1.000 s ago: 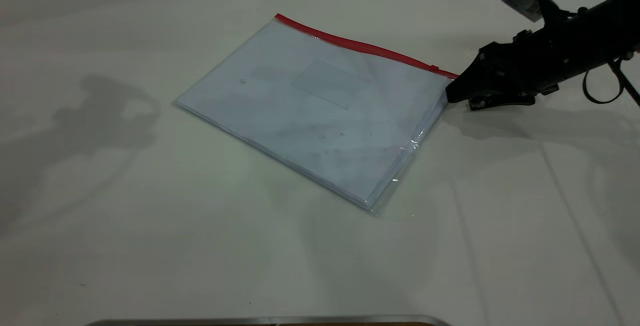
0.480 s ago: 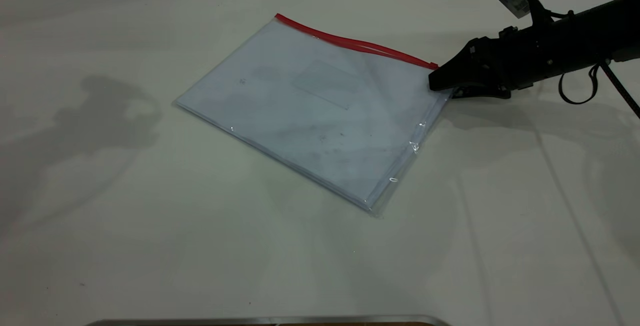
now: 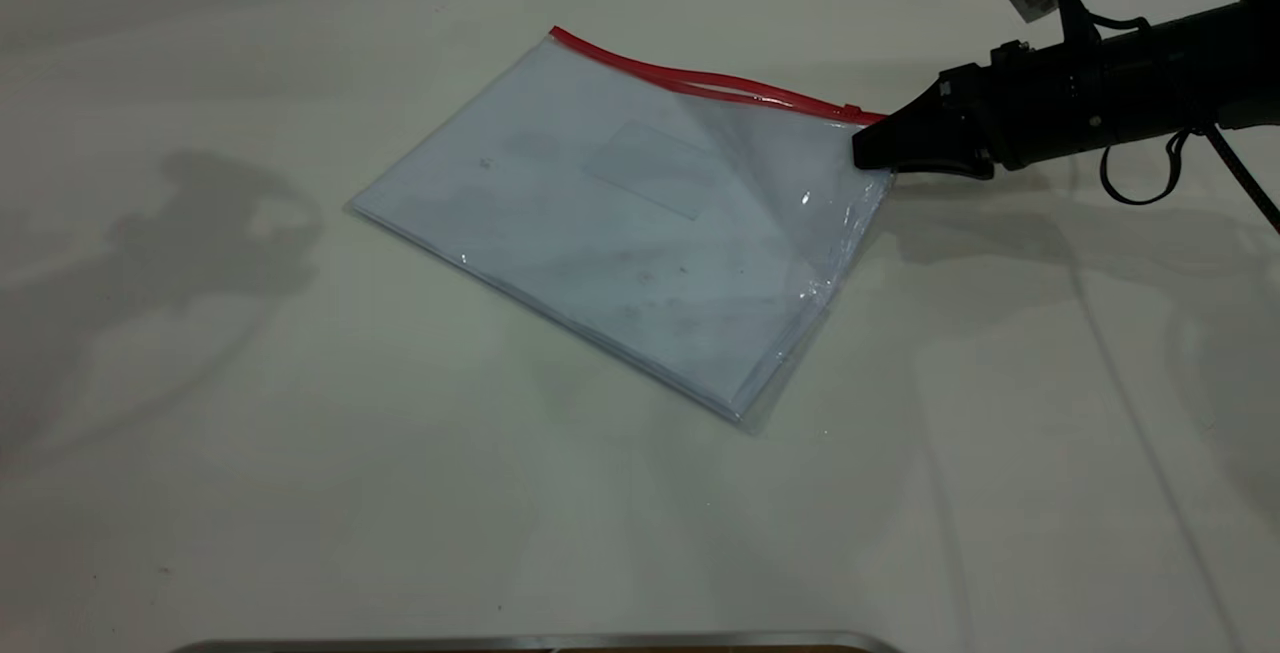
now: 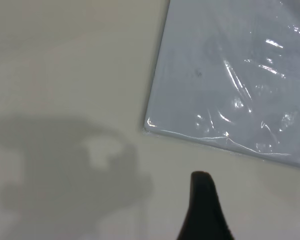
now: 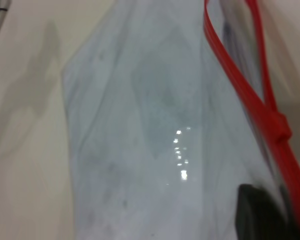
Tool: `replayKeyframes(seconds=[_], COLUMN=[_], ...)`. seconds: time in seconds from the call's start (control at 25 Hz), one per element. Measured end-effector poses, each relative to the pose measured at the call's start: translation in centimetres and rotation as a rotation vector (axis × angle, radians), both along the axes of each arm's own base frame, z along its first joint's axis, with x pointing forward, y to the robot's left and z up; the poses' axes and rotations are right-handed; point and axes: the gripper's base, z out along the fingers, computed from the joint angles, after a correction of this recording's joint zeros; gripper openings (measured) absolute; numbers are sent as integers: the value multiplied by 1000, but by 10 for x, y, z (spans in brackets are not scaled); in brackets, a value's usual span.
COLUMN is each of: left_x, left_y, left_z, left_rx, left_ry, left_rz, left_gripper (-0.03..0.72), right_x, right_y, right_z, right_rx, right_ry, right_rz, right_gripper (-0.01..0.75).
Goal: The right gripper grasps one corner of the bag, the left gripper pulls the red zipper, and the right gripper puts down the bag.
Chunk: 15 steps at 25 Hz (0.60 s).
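Note:
The bag [image 3: 620, 223], a clear pouch with white sheets inside, lies on the table. Its red zipper [image 3: 700, 83] runs along the far edge, with the slider tab [image 3: 850, 111] near the right end. My right gripper [image 3: 868, 151] is shut on the corner of the bag [image 3: 872, 129] where the red strip ends and holds it a little off the table. The right wrist view shows the zipper [image 5: 235, 75] parted into two strips, the slider [image 5: 281, 125] and a black fingertip [image 5: 260, 210] under the plastic. My left gripper [image 4: 202, 200] hovers beside a plain corner of the bag [image 4: 149, 125], apart from it.
The white table [image 3: 300, 453] carries the left arm's shadow [image 3: 220, 233] at the left. A metal edge [image 3: 540, 641] runs along the near side. The left arm itself is out of the exterior view.
My right gripper moved left onto the red-strip corner, closed on it and raised it. The bag's right side now lifts and the red strips gape slightly.

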Motion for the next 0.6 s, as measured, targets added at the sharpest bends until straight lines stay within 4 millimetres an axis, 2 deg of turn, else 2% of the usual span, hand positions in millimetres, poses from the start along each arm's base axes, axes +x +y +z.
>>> replayKeyframes(seconds=[0.08, 0.32, 0.4, 0.6], left_x=[0, 9, 18, 43], left_y=[0, -8, -19, -61], left_z=[0, -4, -14, -37], left_rx=[6, 40, 50, 64], left_ry=[-6, -42, -40, -47], left_rz=[-14, -134, -201, -436], left_gripper=[589, 589, 589, 589], right_x=[0, -3, -2, -1], right_y=[2, 8, 15, 44], right_z=[2, 14, 22, 42], right_rx=[18, 16, 2, -52], right_ry=[-22, -90, -116, -173], right_rz=[30, 214, 280, 462], right_gripper=[32, 32, 32, 32])
